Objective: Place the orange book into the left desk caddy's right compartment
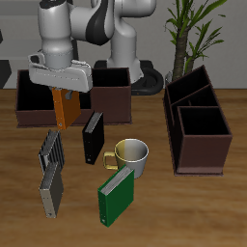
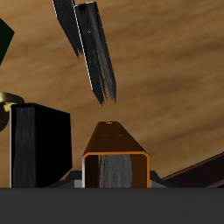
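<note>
So the claw [image 1: 64, 95] has its fingers clamped on the orange book [image 1: 65, 108], holding it upright and off the desk [image 1: 154, 207], just in front of the broadside caddy [image 1: 72, 96] at the back. In the wrist view you're looking straight down the orange book [image 2: 115, 150] from its top end, pale pages showing inside the orange cover, with the black book [image 2: 37, 144] right beside it. That black book [image 1: 93, 138] stands on the desk just next to the orange one, a bit nearer the front edge. The left desk caddy [image 1: 196, 125] is that broadside one, just behind the orange book, and its right compartment [image 1: 204, 131] is the bin at the right end. Nearer the front edge than the orange book there's a green book [image 1: 116, 196] just in front of the mug, plus two grey books [image 1: 51, 172].
</note>
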You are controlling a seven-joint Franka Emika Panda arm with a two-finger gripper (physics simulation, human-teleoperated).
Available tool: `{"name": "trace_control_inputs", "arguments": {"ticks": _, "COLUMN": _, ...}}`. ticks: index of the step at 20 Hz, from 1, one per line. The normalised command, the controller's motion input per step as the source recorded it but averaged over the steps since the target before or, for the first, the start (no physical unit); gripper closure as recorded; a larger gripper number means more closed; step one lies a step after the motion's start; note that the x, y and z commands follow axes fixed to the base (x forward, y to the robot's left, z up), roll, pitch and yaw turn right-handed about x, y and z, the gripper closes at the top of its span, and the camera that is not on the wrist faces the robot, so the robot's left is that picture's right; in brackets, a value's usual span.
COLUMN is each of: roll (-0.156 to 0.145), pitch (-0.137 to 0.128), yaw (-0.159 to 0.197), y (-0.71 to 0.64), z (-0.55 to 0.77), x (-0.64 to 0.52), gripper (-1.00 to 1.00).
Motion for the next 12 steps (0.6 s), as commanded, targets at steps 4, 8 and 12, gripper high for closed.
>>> {"name": "trace_control_inputs", "arguments": {"ticks": 4, "roll": -0.019, "pitch": -0.035, "yaw": 0.042, "y": 0.31, "z": 0.65, "x": -0.2, "gripper": 1.0}}
{"name": "trace_control_inputs", "arguments": {"ticks": 8, "roll": 0.013, "pitch": -0.051, "yaw": 0.048, "y": 0.59, "z": 0.8, "x": -0.3, "gripper": 1.0}}
{"name": "trace_control_inputs", "arguments": {"ticks": 12, "roll": 0.033, "pitch": -0.058, "yaw": 0.079, "y": 0.65, "z": 0.6, "x": -0.33, "gripper": 1.0}}
